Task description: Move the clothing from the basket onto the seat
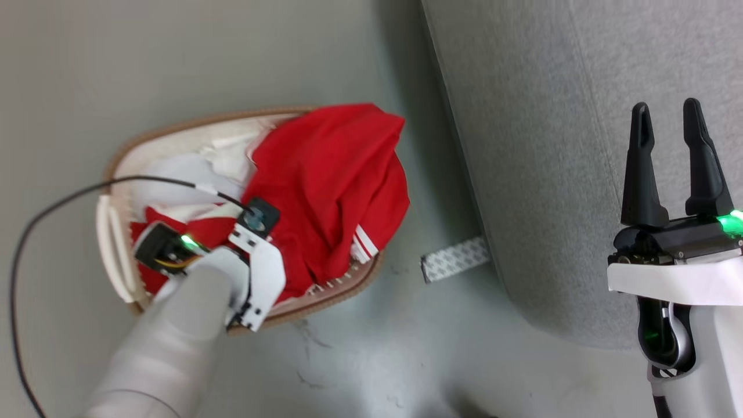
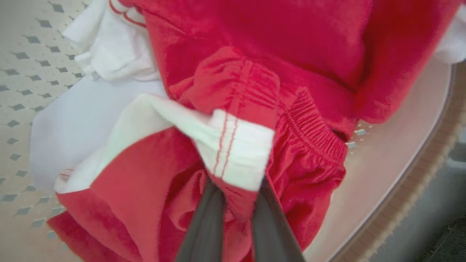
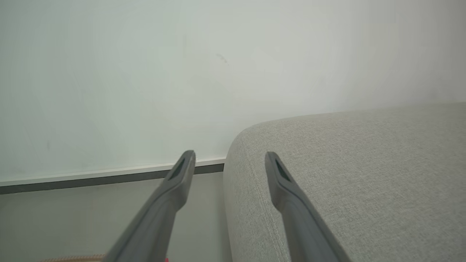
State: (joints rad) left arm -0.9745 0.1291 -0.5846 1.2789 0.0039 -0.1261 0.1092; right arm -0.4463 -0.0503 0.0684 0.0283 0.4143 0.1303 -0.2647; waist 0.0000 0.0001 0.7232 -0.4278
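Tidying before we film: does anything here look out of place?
A patterned grey strip lies loose on the floor beside the seat, and clothing spills over the basket rim on that side.

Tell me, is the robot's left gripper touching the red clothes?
Touching. In the left wrist view, the left gripper has its jaws closed on a fold of the red clothing.

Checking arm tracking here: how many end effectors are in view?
2. The left end effector is down in the basket, shut on the clothing. The right end effector is open, at the seat's edge.
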